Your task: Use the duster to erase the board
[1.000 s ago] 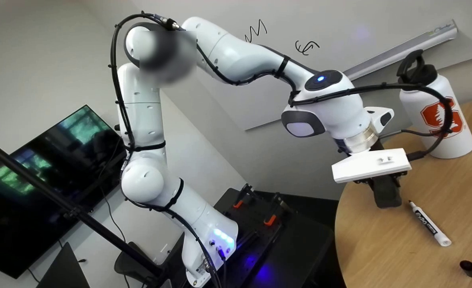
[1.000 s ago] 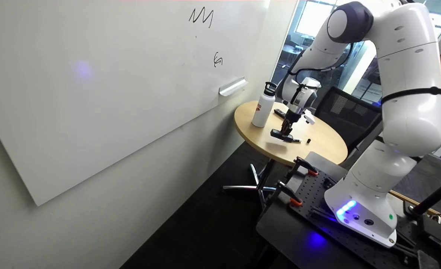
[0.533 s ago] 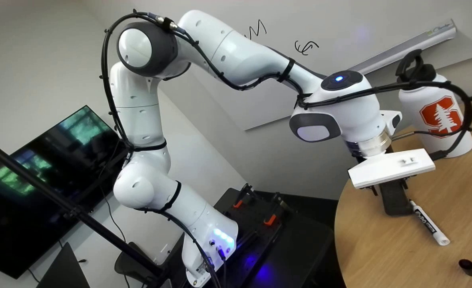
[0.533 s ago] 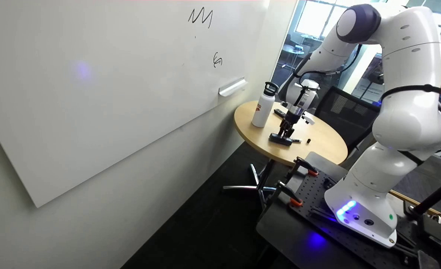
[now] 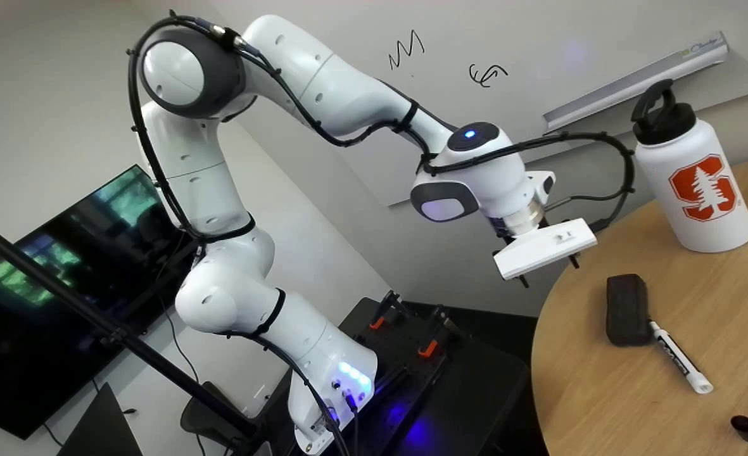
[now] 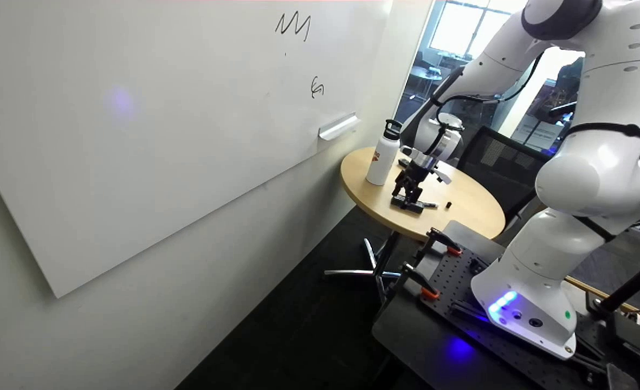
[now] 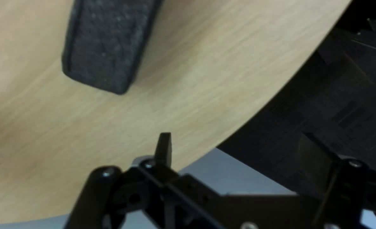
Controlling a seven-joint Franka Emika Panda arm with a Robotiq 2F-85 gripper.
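The duster (image 5: 627, 310), a black block, lies flat on the round wooden table, seen in both exterior views. In the wrist view the duster (image 7: 108, 44) shows at the top left, cut off by the frame. My gripper (image 5: 550, 271) is apart from it, off to the side over the table's rim. Its jaws stand wide, and between the fingertips the wrist view shows only table edge, floor and wall. In an exterior view the gripper (image 6: 403, 196) partly covers the duster. The white board (image 6: 152, 135) hangs on the wall with two black scribbles (image 6: 317, 86).
A white bottle (image 5: 697, 183) with a black lid stands on the table (image 5: 589, 405) near the wall. The marker (image 5: 681, 358) has its tip at the duster's side; a black cap (image 5: 744, 429) lies farther off. A tray rail (image 6: 338, 127) juts from the board's edge.
The duster was in my gripper just above the table, then came down onto it. My gripper has let go, opened and drawn back from it, away from the bottle and marker.
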